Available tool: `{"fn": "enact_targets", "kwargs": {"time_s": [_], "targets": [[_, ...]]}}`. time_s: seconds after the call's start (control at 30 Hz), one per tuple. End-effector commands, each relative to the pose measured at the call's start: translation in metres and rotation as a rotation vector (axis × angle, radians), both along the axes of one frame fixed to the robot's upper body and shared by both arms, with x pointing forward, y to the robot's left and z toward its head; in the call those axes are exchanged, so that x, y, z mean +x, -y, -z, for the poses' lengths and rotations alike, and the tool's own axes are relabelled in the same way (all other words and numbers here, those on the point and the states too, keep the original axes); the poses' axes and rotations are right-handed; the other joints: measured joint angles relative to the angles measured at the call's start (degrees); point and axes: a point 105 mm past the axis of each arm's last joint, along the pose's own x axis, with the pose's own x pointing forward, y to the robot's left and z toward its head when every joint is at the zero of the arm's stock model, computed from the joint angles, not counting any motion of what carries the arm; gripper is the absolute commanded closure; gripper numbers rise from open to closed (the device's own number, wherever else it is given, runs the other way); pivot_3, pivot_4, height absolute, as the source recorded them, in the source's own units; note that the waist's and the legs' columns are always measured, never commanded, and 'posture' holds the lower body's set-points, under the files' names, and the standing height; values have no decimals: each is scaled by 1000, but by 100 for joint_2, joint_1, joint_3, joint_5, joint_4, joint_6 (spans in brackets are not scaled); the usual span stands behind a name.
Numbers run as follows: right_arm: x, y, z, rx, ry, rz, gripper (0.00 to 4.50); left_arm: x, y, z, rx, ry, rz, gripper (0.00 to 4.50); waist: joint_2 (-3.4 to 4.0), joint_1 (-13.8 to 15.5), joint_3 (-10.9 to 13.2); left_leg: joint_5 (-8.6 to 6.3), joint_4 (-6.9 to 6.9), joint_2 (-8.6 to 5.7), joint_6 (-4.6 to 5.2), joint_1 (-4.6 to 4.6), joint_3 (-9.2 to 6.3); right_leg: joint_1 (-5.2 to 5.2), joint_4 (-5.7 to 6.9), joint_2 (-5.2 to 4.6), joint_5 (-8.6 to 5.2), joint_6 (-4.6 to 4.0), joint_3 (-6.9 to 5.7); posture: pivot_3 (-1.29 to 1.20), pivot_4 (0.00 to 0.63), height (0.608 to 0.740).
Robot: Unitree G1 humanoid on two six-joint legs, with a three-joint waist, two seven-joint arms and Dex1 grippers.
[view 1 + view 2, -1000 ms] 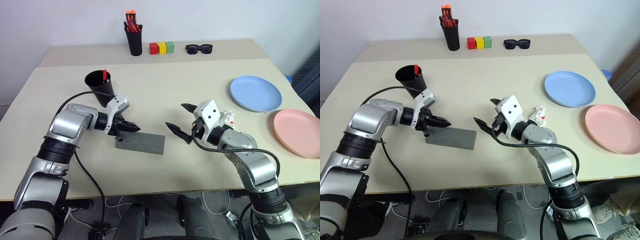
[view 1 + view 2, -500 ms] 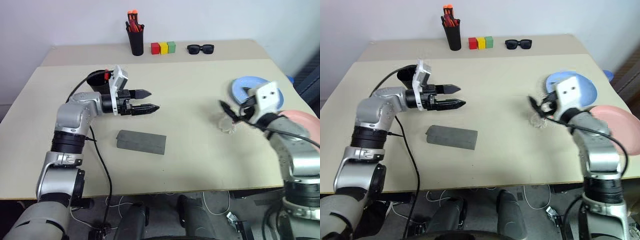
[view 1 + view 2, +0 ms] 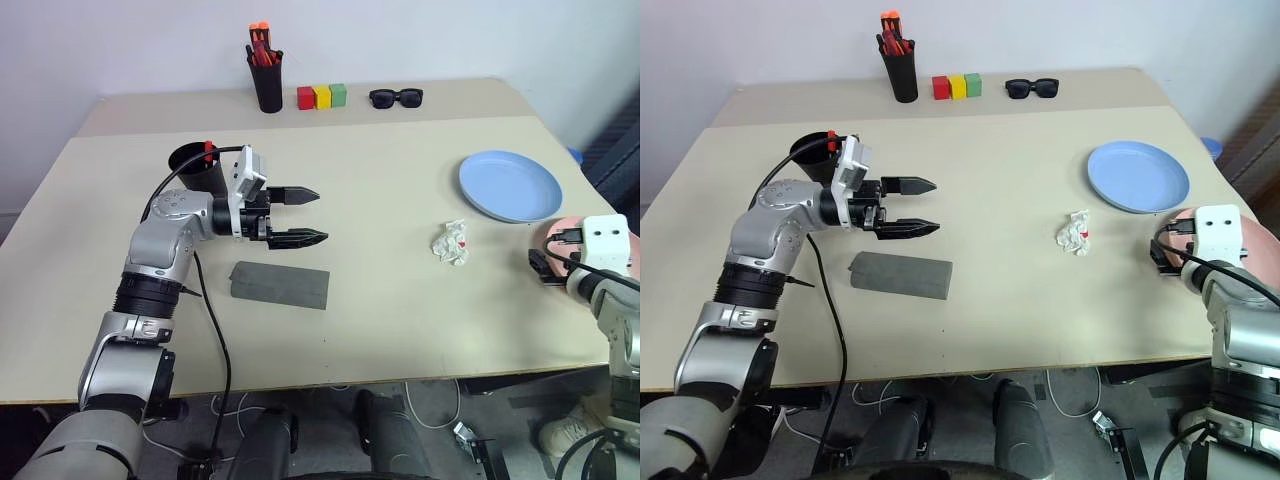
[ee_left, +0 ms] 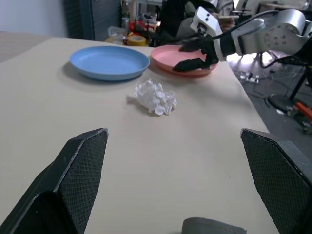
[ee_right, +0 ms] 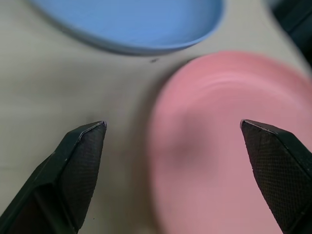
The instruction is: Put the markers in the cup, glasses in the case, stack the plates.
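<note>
The left hand (image 3: 300, 215) is hovering with its fingers spread wide and empty, above the beige bench (image 3: 380, 300). The grey felt-like rectangular case (image 3: 280, 285) is lying closed just below it, and the wide black plastic cup (image 3: 190, 165) is standing behind its wrist. The right hand (image 4: 195, 53) is also gaping empty over the near edge of the round pink plate (image 5: 229, 146), with the round light blue plate (image 3: 510, 185) lying just beyond.

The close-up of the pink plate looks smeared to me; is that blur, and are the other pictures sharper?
Right wrist view: the pink plate and blue plate are soft and smeared, while the fingers look crisp. Left wrist view: the crumpled paper is fairly sharp, with bright glare in the room behind. Left eye view: evenly lit, the case casting only a faint shadow.
</note>
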Motion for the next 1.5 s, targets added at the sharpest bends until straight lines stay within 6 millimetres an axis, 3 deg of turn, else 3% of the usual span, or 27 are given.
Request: {"fn": "enact_targets", "kwargs": {"time_s": [0.03,0.1,0.2,0.3,0.43,0.63,0.77,0.83,1.03,1.23,1.33,1.4,1.43,1.5], "targets": [[0,1,-6,-3,15,-9,0,0,0,-7,-5,76,-19,41,0,1,0,0,0,0,0,0,0,0,0,0,0,0,0,0,150,740],[-1,1,-2,0,-8,-23,0,-2,0,-6,-6,65,-11,41,0,11,0,0,0,0,0,0,0,0,-1,0,0,0,0,0,150,740],[-5,7,15,-6,-101,10,858,-1,0,-6,-1,70,-18,0,0,13,0,0,0,0,0,0,0,1,-1,0,0,0,0,0,150,740],[-7,9,22,-9,-148,25,2383,1,-1,-9,-9,82,-27,0,-1,16,-2,0,0,0,0,4,0,5,-3,0,0,0,0,0,150,740],[-2,12,10,-19,-110,47,4447,6,-4,-13,-31,57,-59,0,-2,20,-2,0,0,0,0,11,0,19,-13,0,0,1,0,0,150,740],[11,23,-28,-128,30,109,4447,8,-5,-13,-30,62,-82,0,-2,11,-2,-1,-2,0,2,27,1,32,-15,0,-1,2,0,0,150,740],[32,6,-55,-171,162,30,4447,11,-4,-14,-44,75,-103,0,-1,-23,-1,-1,-5,0,2,30,3,31,-15,1,-1,2,0,0,150,740],[47,-11,-65,-216,197,-67,4447,12,-5,-16,-53,86,-120,0,-1,-32,-1,-1,-11,1,2,35,5,32,-14,1,-1,2,1,0,150,740],[94,-64,-57,-276,153,-320,4447,16,-7,-20,-78,117,-173,0,-1,-37,-1,-1,-16,2,2,46,9,37,-17,1,-1,2,3,0,150,740],[118,-83,-44,-259,136,-405,4447,13,-16,-21,-67,126,-204,0,-1,-11,0,-2,-18,2,2,43,9,40,-26,0,0,2,4,0,150,740],[122,-86,-50,-209,166,-423,3509,11,-21,-19,-57,128,-228,0,0,-16,0,-3,-19,1,3,42,8,40,-29,0,0,2,4,0,150,740],[124,-83,-57,-214,196,-407,2521,11,-22,-19,-68,120,-239,0,0,-26,0,-3,-20,2,3,44,9,40,-28,1,0,2,4,0,150,740],[124,-81,-65,-198,234,-392,2020,10,-22,-19,-70,120,-240,0,0,-27,0,-3,-21,2,3,45,8,40,-28,1,0,2,4,0,150,740],[123,-82,-91,5,374,-369,1053,10,-21,-20,-78,119,-241,0,0,-26,0,-3,-21,2,3,45,8,40,-27,1,0,2,4,0,150,740]]}}
